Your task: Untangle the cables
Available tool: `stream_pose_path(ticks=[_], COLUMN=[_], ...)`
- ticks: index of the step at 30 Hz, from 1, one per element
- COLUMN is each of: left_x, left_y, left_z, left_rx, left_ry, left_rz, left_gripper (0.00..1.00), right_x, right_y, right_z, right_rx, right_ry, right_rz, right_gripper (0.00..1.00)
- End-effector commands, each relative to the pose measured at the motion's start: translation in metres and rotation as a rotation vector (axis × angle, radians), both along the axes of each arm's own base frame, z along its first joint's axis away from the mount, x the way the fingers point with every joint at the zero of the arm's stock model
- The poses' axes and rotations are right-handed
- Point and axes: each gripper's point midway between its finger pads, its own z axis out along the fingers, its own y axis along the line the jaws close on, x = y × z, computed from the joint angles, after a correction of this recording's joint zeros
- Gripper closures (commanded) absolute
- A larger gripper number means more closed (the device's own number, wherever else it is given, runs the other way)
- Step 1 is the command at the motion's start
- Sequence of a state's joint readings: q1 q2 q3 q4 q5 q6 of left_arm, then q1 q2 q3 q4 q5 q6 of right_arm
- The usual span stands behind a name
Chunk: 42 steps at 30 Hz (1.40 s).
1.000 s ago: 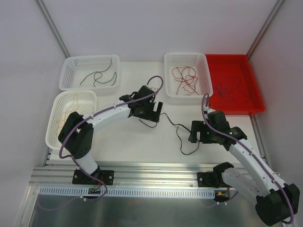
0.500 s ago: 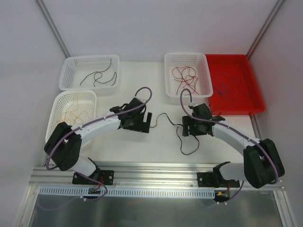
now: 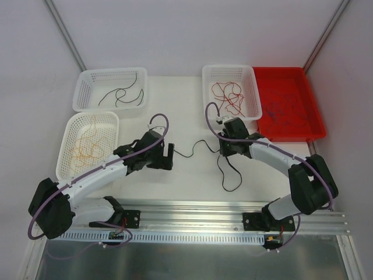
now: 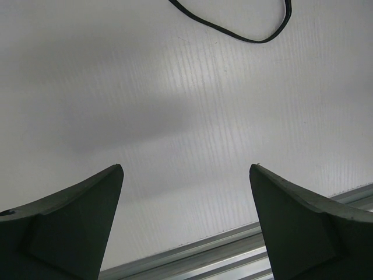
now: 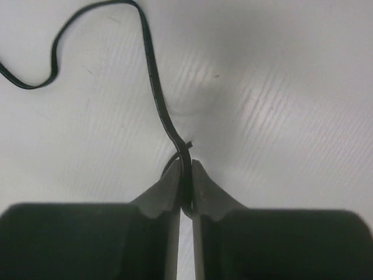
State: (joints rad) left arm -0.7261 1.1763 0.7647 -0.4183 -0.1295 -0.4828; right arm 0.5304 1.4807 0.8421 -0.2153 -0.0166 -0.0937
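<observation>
Cable (image 5: 152,81), black, pinched in right tool (image 5: 185,166); left tool (image 4: 185,169) spread wide.

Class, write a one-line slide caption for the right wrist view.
Right gripper shut on a black cable over the white table.

A robotics lab cell, shown by white walls (image 3: 175,35), an aluminium rail (image 3: 192,216) and two bolted arms (image 3: 99,174).

White table (image 3: 178,102) between pale walls (image 3: 192,29), aluminium rail (image 3: 192,211) in front.
</observation>
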Motion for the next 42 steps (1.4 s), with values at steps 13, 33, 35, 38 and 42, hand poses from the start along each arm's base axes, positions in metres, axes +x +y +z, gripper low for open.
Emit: stream_pose_path(ticks=[13,33,35,38,42], left_x=[0.029,0.040,0.039,0.034,0.025], left_y=[-0.019,-0.112,-0.121,-0.132,-0.144], left_z=[0.103,0.199,0.198,0.197,0.200], left_rx=[-0.120,-0.392,-0.418,-0.451,-0.499], left_ry=[-0.405,-0.667,-0.654,-0.630,-0.623], left_rz=[-0.195,-0.613,-0.644,-0.688,-0.730], left_gripper=[0.05,0.01,0.01,0.01,0.01], right_x=[-0.013,-0.048,-0.050,-0.052,-0.053], right_y=[0.037,0.068,0.071,0.076,0.081], right_z=[0.217,0.311,0.313,0.315,0.314], right_rx=[0.121,0.340,0.353,0.376,0.395], right_ry=[-0.421,-0.540,-0.541,-0.538,-0.530], right_rz=[0.293,0.500,0.511,0.521,0.524], right_gripper=[0.99,0.96,0.96,0.95,0.95])
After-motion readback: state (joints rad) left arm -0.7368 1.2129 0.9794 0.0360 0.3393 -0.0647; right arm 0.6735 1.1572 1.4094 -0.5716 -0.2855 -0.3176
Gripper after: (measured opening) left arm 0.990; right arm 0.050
